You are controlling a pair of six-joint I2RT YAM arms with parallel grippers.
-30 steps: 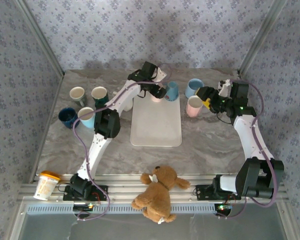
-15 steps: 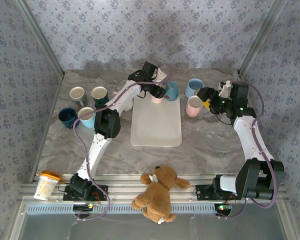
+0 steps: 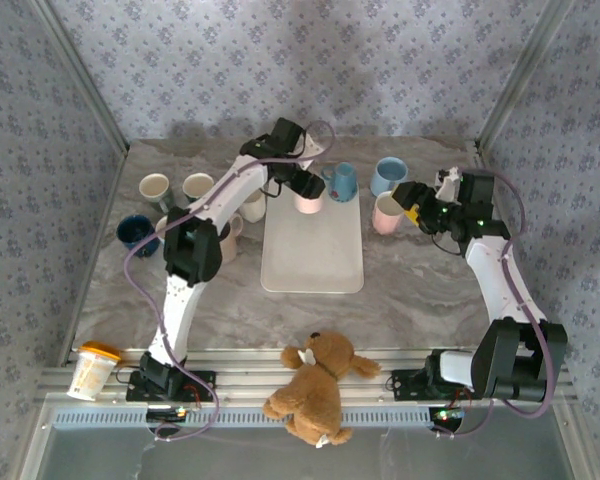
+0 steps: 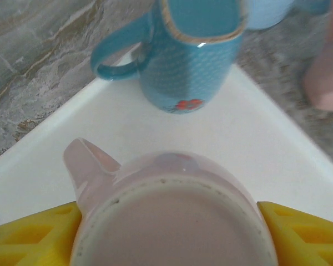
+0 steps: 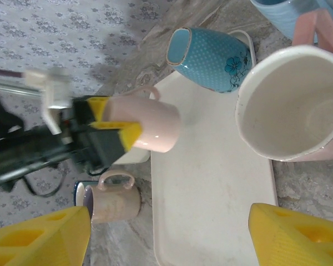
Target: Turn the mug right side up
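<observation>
Your left fingers (image 4: 28, 235) clamp the pink mug (image 4: 172, 221) across its likely slick, stiff, breakable walls, so turn gently; right fingers (image 5: 39, 238) stand open.

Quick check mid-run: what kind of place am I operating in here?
Probably a staged lab test cell, not a real kitchen: wallpapered panels box in the table, with mugs, a tray and a teddy as props.

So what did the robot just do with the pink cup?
The left gripper closed its fingers on the upside-down pink mug at the far end of the tray, and that arm's elbow swung left. The blue mug, the open right gripper and the teddy bear stayed put.
</observation>
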